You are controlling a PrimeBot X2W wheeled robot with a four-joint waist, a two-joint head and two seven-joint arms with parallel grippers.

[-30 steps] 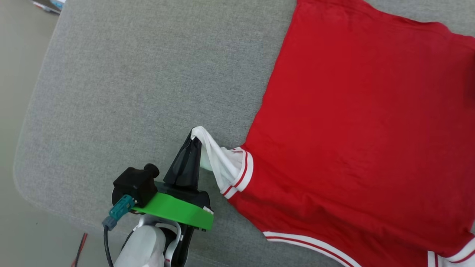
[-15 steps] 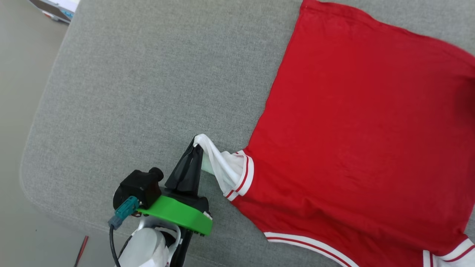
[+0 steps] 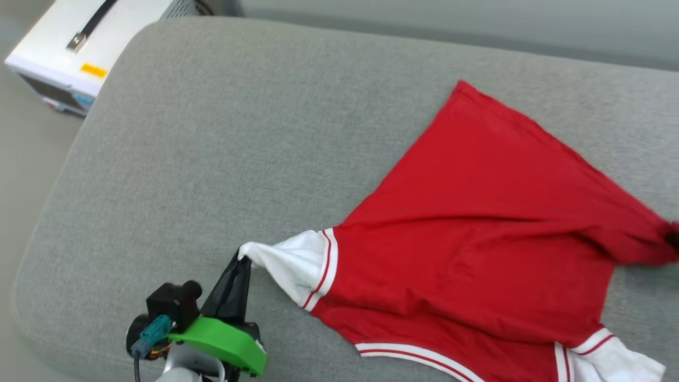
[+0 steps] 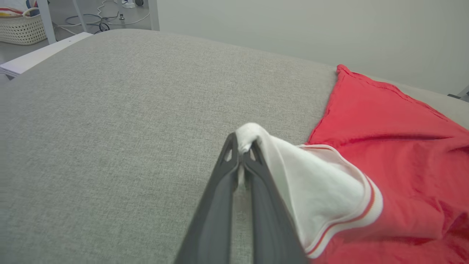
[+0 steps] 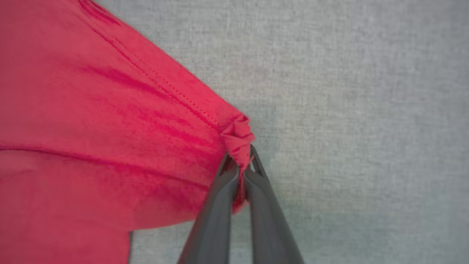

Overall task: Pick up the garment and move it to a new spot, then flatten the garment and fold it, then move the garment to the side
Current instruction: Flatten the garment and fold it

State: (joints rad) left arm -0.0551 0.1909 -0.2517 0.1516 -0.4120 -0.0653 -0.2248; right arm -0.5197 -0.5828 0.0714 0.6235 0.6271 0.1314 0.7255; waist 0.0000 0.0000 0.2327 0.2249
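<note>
The garment (image 3: 477, 239) is a red T-shirt with white sleeves and red-white striped trim, lying plain side up on the grey cushion (image 3: 212, 132); no lettering shows. My left gripper (image 3: 245, 260) is shut on the tip of its white sleeve (image 3: 289, 265), at the lower left of the head view. The left wrist view has that sleeve (image 4: 315, 190) bunched over my shut left gripper (image 4: 242, 152). My right gripper (image 5: 240, 161) is shut on a red corner of the garment (image 5: 110, 128), pulling folds into the cloth. That corner (image 3: 669, 239) reaches the right edge of the head view.
A white box (image 3: 74, 48) with a black strap and a yellow label stands off the cushion's far left corner. Bare cushion stretches to the left of and behind the garment. A second white sleeve (image 3: 615, 361) lies at the lower right. Floor and a basket (image 4: 18, 25) lie beyond.
The head camera has tilted up, so the scene sits lower. The garment has been pulled tighter and narrower between both grippers, and its white sleeve is drawn out flatter toward the left gripper.
</note>
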